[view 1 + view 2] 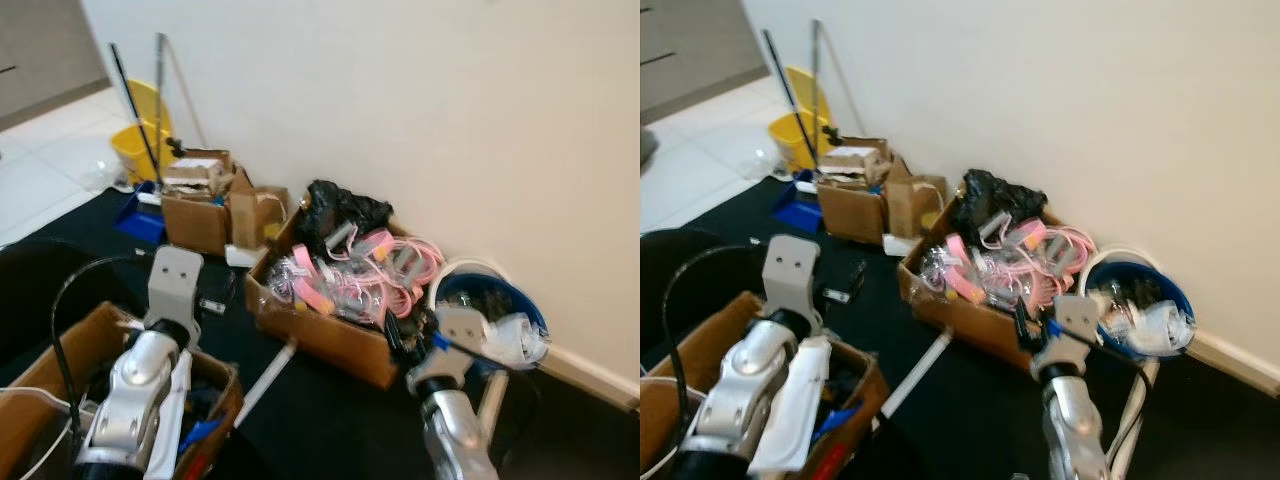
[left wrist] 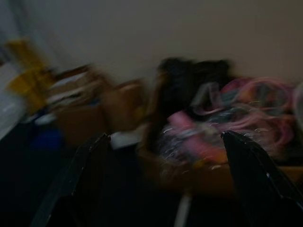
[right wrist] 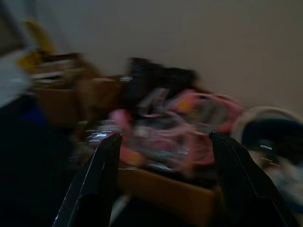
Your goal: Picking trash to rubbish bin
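Black floor (image 1: 330, 420) along the wall: both claws, left (image 2: 161, 179) and right (image 3: 163, 177), gape wide, empty. You'll find the box's (image 1: 330, 340) clear plastic wrappings light, crinkly, slippery; pinch a bunched fold.

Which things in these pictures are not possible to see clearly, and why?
- Blue bin: its lower part is hidden behind the right arm in the eye views.
- Pink items in the big cardboard box: too small and tangled to identify; motion blur smears them in both wrist views.
- Brown box near the left arm: cut off by the picture's edge.
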Robot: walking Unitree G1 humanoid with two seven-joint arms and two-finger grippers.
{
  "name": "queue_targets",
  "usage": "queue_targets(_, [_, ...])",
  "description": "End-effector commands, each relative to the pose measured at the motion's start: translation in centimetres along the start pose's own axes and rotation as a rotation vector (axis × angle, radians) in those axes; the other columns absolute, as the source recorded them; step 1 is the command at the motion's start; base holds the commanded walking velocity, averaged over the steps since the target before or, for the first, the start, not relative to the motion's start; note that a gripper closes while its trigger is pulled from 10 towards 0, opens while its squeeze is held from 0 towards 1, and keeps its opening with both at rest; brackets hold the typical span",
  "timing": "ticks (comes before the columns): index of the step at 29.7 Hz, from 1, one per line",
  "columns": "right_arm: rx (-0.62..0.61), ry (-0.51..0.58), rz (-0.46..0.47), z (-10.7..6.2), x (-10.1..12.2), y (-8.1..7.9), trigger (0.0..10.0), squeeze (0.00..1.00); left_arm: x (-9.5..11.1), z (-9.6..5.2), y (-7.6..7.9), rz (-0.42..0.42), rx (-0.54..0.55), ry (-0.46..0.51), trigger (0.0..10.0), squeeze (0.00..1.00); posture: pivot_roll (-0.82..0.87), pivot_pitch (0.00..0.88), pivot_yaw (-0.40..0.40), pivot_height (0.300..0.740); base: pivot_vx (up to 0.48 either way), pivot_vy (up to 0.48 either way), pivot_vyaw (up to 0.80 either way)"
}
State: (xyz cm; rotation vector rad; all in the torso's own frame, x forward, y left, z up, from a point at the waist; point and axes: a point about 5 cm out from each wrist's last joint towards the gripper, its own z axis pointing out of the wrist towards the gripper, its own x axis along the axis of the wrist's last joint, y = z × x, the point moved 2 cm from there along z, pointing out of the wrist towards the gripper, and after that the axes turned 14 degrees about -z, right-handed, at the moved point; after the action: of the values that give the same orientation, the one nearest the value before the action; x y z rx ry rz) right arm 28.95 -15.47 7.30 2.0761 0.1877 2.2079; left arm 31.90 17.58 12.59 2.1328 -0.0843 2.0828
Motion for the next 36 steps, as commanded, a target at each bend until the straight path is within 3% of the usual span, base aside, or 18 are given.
queue_targets(1, [-0.013,-0.019,-0.004,-0.22,-0.34,0.21,10.0,0.00,-0.63,-0.29,-0.33,0.011,0.016,-0.021,10.0,0.00,0.02,0.117,0.053,0.740,0.000,0.000,-0.80])
queue_targets(36, [-0.009,-0.043,-0.013,-0.21,-0.63,0.31,10.0,0.00,-1.45,-0.47,-0.24,0.003,0.031,-0.044,10.0,0.00,0.02,0.127,0.047,0.740,0.000,0.000,-0.80])
